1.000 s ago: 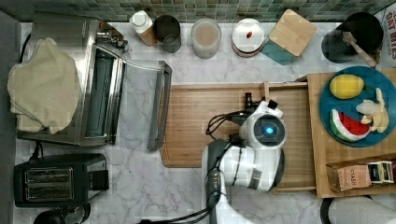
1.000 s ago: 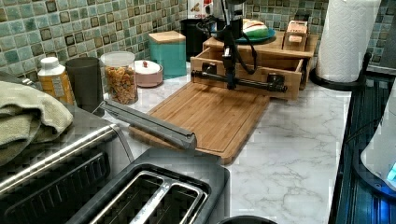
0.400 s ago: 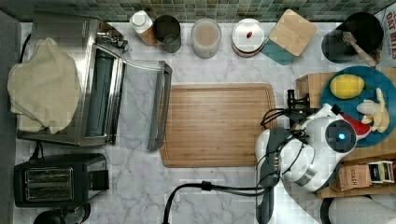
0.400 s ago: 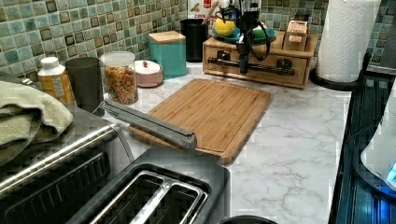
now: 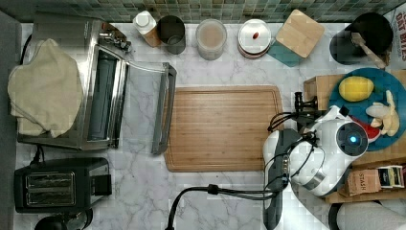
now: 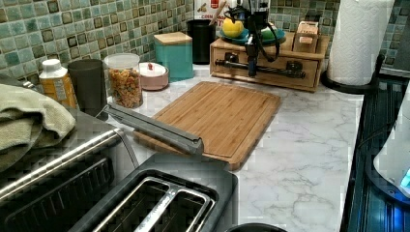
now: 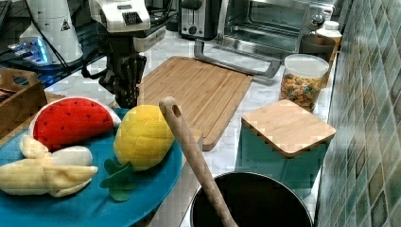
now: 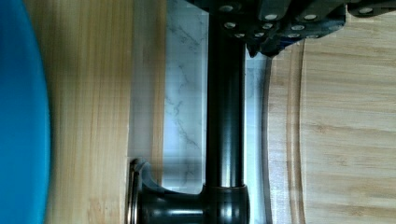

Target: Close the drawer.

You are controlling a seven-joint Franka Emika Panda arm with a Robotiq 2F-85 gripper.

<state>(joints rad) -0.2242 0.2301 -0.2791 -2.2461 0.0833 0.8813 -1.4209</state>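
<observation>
The drawer (image 6: 270,81) sits pushed into its wooden stand (image 5: 317,87), its light wood front flush with the stand in the left view. A black bar handle (image 8: 226,116) runs along the drawer front (image 8: 93,121). My gripper (image 6: 251,71) hangs straight down at the handle's middle and is shut on the bar. In the top view my gripper (image 5: 303,103) sits at the stand's left edge, and in the right view my gripper (image 7: 126,100) stands beside the blue plate.
A cutting board (image 5: 222,127) lies on the marble counter in front of the stand. A blue plate (image 5: 388,81) with toy fruit rests on the stand. The toaster oven door (image 5: 163,110) hangs open toward the board. Jars (image 6: 124,79) line the tiled wall.
The drawer slid from pulled out over the cutting board into the stand. My arm moved with it toward the top view's right, and the whole board now shows.
</observation>
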